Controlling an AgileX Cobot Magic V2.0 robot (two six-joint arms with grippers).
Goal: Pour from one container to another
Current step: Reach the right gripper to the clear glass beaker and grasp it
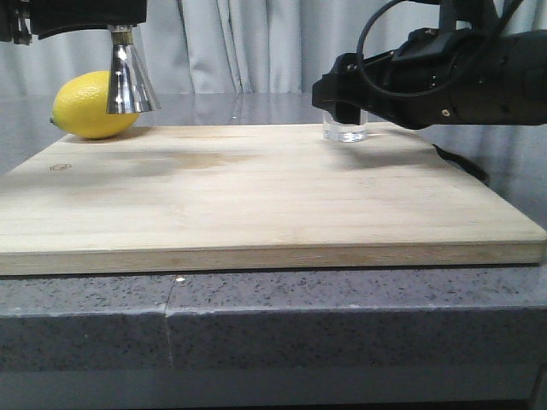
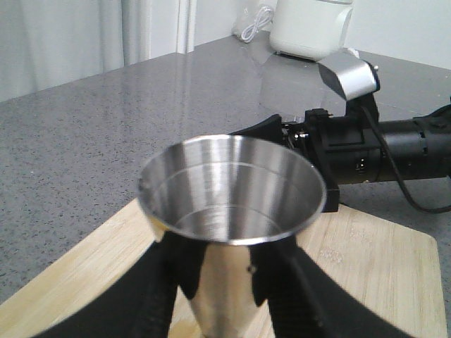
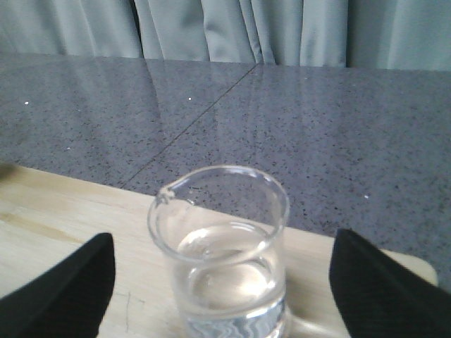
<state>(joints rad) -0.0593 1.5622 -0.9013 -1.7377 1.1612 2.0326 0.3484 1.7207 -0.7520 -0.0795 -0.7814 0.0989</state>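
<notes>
The clear glass beaker [image 1: 344, 128] stands upright on the wooden board [image 1: 256, 196] at its back right, about half full of clear liquid [image 3: 229, 278]. My right gripper [image 3: 222, 243] is open, a black finger [image 3: 70, 285] on each side of the beaker with a gap to the glass. Over the board's back left, the shiny steel jigger [image 1: 131, 81] hangs upright with its base off the wood. My left gripper [image 2: 227, 278] is shut on its narrow waist. The jigger's upper cup [image 2: 229, 186] is open and looks empty.
A yellow lemon [image 1: 88, 105] lies at the back left, just behind the jigger. The board rests on a grey speckled counter [image 1: 256, 316]. A white appliance [image 2: 310, 28] stands on the counter far from the board. Curtains [image 1: 248, 43] hang behind.
</notes>
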